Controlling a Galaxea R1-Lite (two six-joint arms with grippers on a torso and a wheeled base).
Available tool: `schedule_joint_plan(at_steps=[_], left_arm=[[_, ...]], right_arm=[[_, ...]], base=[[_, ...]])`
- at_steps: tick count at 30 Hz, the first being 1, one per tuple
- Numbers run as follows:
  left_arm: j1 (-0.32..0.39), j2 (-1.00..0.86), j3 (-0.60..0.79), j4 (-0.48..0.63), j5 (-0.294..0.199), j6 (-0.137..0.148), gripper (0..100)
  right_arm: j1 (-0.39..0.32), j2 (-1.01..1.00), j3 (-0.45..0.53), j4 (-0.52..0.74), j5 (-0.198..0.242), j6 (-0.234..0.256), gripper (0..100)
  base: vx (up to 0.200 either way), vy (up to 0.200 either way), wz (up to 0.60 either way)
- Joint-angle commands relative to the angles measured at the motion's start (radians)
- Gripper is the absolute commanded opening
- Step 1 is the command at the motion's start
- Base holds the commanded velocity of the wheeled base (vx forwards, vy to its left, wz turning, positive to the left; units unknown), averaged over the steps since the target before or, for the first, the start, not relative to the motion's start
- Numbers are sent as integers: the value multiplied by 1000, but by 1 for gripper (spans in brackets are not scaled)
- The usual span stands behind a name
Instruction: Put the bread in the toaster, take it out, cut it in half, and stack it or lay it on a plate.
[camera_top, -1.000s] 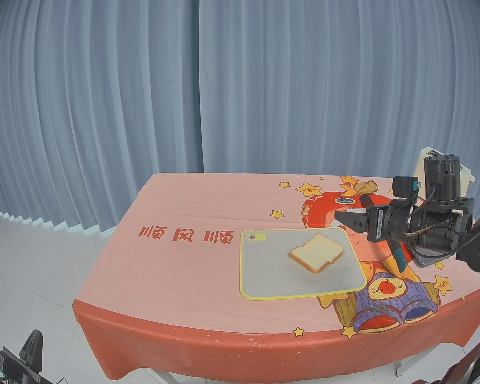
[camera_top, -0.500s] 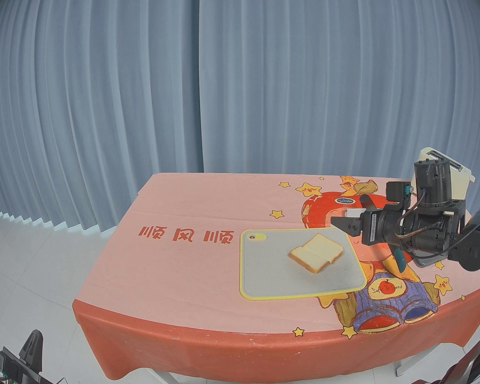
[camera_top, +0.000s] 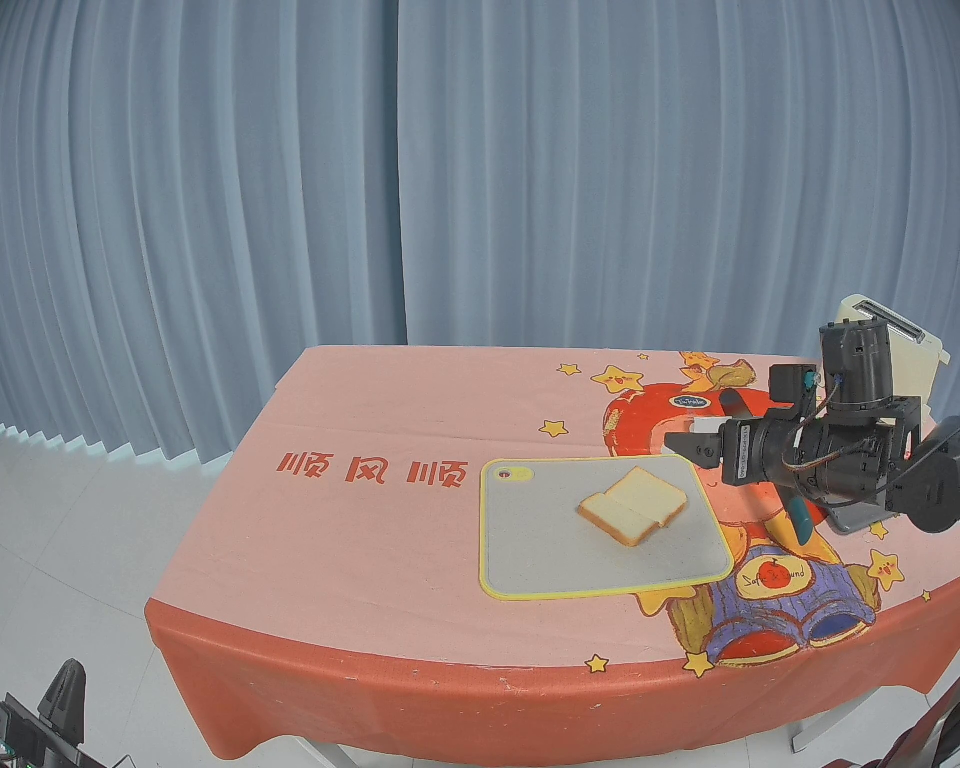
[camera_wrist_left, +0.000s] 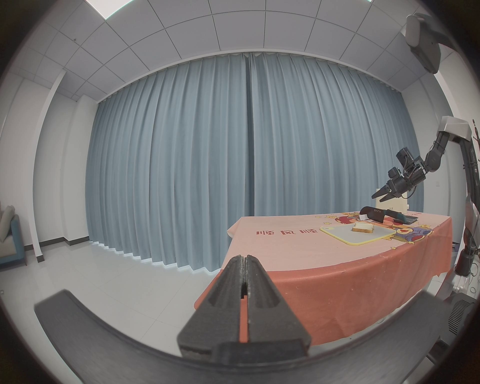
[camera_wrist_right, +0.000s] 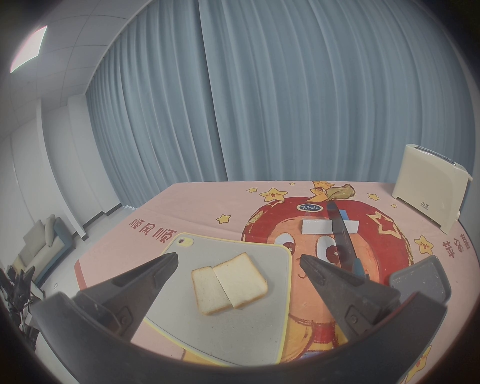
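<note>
1. Right gripper: jaws spread wide and holding nothing. I have it hovering just off the far right corner of the cutting board, tips aimed across the board.
2. Left gripper: jaws pressed together and empty, parked low and well away from the board, off the table.
3. Bread: on the board, right of its middle, below and in front of the right gripper and not touching it. I count two pale pieces, one overlapping the other.
4. Knife: lying on the table just beyond the board's right edge, nothing holding it.
5. Plate: dark, right of the board, nothing on the part I can see.
6. Toaster: far right of the board.

Progress, my reading: the cut looks done, though I cannot tell whether the bread was toasted. Moving the halves to the plate remains.
</note>
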Motion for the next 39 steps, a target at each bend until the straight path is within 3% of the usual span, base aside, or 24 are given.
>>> schedule_joint_plan(at_steps=[1, 23, 39], left_arm=[[0, -2, 18, 0, 1, 0, 0], [0, -2, 18, 0, 1, 0, 0], [0, -2, 18, 0, 1, 0, 0]], right_arm=[[-5, 10, -1, 0, 1, 0, 100], [-23, 148, -3, -12, -21, -3, 100], [-13, 176, -5, -15, -124, -5, 100]], base=[[0, 0, 0], [0, 0, 0], [0, 0, 0]])
